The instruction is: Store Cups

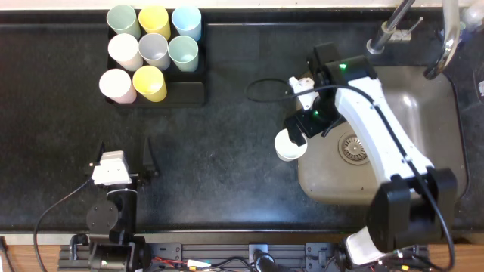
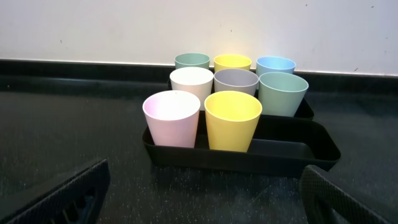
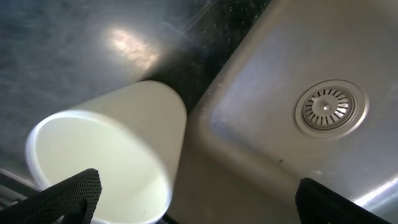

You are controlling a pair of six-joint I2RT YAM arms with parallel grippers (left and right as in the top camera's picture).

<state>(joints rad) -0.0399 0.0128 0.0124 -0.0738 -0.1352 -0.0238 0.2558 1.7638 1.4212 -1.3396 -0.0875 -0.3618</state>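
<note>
The black plastic tray [image 1: 189, 94] at the dark surface's [image 1: 227, 174] far left holds eight upright pastel plastic cups [image 1: 154, 50], with one front corner slot free. A ninth white plastic cup [image 1: 288, 146] is at the steel sink's [image 1: 393, 98] left rim, below the right gripper [image 1: 299, 130], whose fingers are spread wide, unclamped. The left gripper [image 2: 202, 208], likewise released, faces the tray from well back.

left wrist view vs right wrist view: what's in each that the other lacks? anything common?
Left wrist: the open left hand, a tray with eight cups, and the wall behind. Right wrist: the open right hand, a white cup at the sink rim, and the drain. Both: the black counter.
</note>
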